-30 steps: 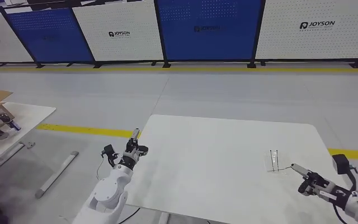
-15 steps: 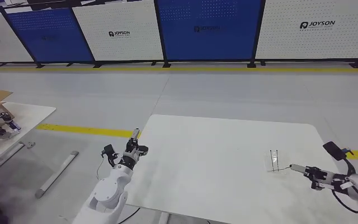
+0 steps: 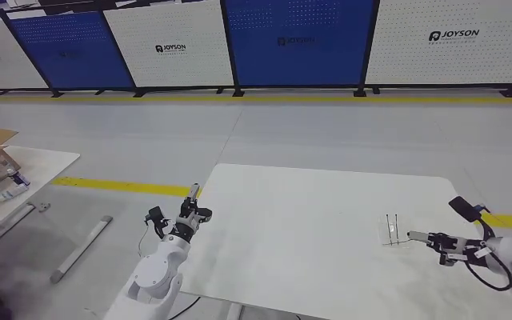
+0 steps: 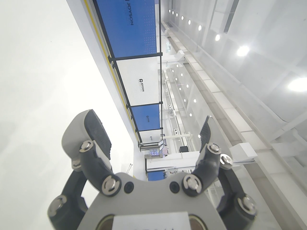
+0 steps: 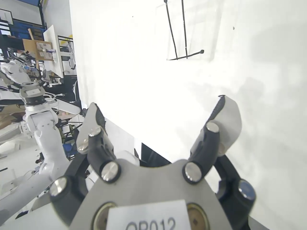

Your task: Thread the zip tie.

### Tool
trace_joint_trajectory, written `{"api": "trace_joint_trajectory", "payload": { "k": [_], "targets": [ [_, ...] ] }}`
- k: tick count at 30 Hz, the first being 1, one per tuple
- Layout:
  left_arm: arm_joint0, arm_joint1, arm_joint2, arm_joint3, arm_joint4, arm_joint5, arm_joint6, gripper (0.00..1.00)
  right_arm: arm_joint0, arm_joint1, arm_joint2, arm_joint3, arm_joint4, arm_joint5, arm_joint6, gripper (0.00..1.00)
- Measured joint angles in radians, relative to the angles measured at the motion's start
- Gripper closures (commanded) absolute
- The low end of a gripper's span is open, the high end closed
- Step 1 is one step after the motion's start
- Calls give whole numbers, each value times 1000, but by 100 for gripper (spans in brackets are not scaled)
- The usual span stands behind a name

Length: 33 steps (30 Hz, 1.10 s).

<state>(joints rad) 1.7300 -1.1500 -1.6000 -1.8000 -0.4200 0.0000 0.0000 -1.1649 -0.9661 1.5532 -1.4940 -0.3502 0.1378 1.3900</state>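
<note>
Three black zip ties point(image 5: 184, 22) lie on a thin clear sheet point(image 5: 215, 25) on the white table point(image 3: 304, 232); two run side by side and a third point(image 5: 191, 54) crosses their tail ends. In the top view the zip ties point(image 3: 392, 227) sit near the table's right edge. My right gripper point(image 3: 411, 236) hovers just to their right, pointing at them; in its wrist view the right gripper point(image 5: 158, 101) is open and holds nothing. My left gripper point(image 3: 193, 192) stays at the table's left edge, and in its own view the left gripper point(image 4: 148, 116) is open with nothing in it.
The white table top point(image 5: 134, 60) is bare apart from the sheet. Blue and white pegboard panels point(image 3: 296, 40) stand far behind, past a yellow floor line. Another white table point(image 3: 32, 164) stands off to the left.
My right arm has swung up along the table's right edge, and its gripper has crept a little left toward the zip ties. The left arm has not moved.
</note>
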Motion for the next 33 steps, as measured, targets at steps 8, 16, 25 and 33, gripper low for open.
{"api": "trace_joint_trajectory", "payload": {
  "k": [8, 16, 25, 33],
  "targets": [
    [0, 0, 0, 0, 0, 0, 0, 0, 27, 27, 0, 63, 3, -77, 0, 0],
    [0, 0, 0, 0, 0, 0, 0, 0, 167, 55, -168, 263, 89, -166, 0, 0],
    [0, 0, 0, 0, 0, 0, 0, 0, 262, 63, -291, 378, 157, -220, 0, 0],
    [0, 0, 0, 0, 0, 0, 0, 0, 264, 62, -298, 376, 153, -212, -18, 0]
  ]
}}
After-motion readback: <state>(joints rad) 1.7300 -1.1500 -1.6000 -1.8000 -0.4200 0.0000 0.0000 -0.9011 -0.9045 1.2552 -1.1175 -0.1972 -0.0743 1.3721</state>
